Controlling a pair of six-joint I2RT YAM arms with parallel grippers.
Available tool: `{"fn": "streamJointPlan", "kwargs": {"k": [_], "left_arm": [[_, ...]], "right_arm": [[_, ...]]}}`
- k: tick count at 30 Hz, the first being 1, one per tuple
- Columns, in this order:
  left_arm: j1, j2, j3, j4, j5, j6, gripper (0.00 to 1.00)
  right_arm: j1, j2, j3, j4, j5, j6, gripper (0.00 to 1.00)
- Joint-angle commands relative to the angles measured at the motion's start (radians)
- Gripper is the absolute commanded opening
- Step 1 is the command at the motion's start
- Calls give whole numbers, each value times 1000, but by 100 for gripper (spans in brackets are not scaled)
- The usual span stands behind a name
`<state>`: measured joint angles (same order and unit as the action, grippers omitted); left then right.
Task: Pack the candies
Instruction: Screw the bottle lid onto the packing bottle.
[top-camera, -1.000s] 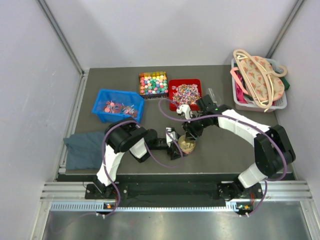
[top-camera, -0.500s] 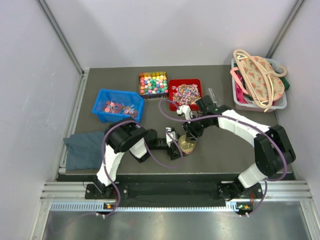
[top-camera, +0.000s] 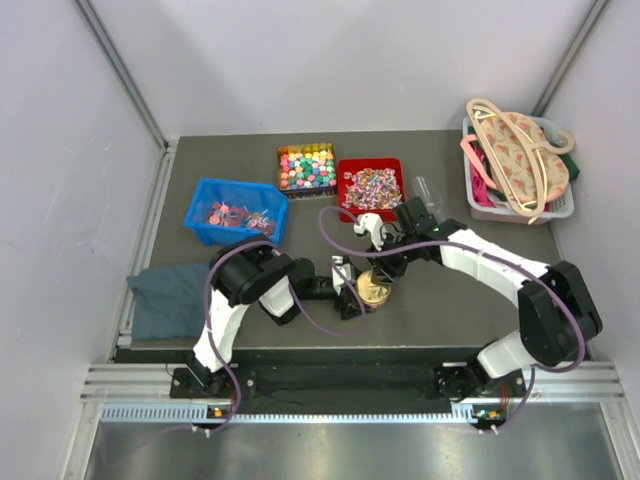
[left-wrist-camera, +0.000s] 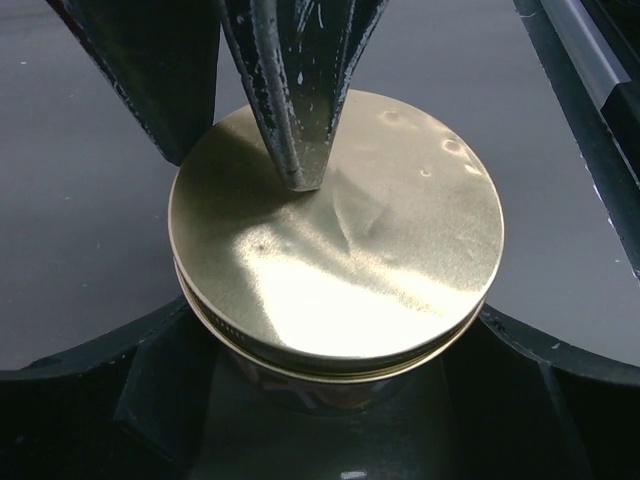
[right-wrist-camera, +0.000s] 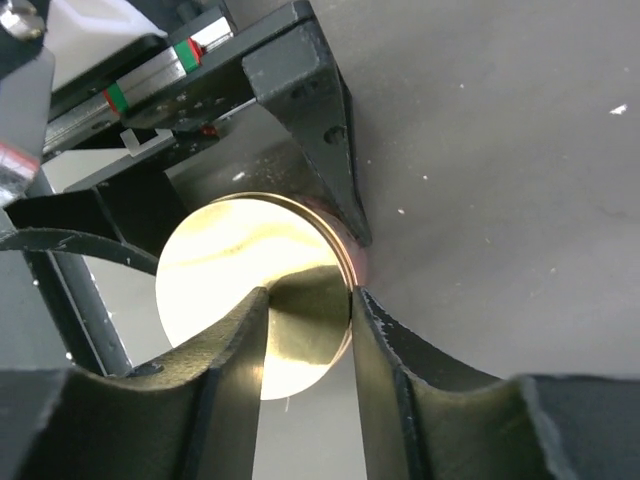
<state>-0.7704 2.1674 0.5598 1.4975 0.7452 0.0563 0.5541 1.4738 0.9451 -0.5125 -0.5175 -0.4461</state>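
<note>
**A:** Checking geometry, left to right. Grey cloth (top-camera: 168, 298) far left, soft and slumped. Candies (top-camera: 238, 214) lie in the blue bin (top-camera: 199, 212), bright cubes (top-camera: 307, 167) just beside it, and twist-wraps (top-camera: 372, 186) in the red bin (top-camera: 370, 161). All the candy is at the back, well apart from both tools.

**B:** Jar?

**A:** Jar (top-camera: 374, 293) is centre front, upright, axis vertical. Left gripper (top-camera: 364, 291) reaches from the left and is clenched on the body below the cap. The body is mostly hidden, so I can't tell what's inside.

**B:** Cap?

**A:** Lid (left-wrist-camera: 335, 225) is round, thin gold metal, glossy, creased and dimpled. It sits flat on the jar, with a thread ring showing under the rim.

**B:** Right tool?

**A:** Right gripper (right-wrist-camera: 308, 298) is over the lid's edge, pointing down. One tip is on the top face, off-centre, the other down outside the rim. The jaws stand a narrow gap apart with the lid's edge between them, and the lid is far wider than that gap.

**B:** So the jaws straddle the rim.

**A:** Correct. My read is that the lid gets handled before any candy moves. The right arm is the free one and the nearer to the bins. It would have to pinch the lid's edge to grab it, and slick metal may slip. Basket (top-camera: 560, 208) with floral bag (top-camera: 515, 150) far right, not involved.
</note>
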Motion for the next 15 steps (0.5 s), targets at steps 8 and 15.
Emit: {"fn": "streamJointPlan", "kwargs": {"k": [8,15], "left_arm": [[20,43,-5,202,-78,-52,58],[22,40,-6,201,-96,-42,58]], "right_arm": [[20,-52,-81,-98,7,9,36],[20,-69,-89,-149,-1,1,36]]}}
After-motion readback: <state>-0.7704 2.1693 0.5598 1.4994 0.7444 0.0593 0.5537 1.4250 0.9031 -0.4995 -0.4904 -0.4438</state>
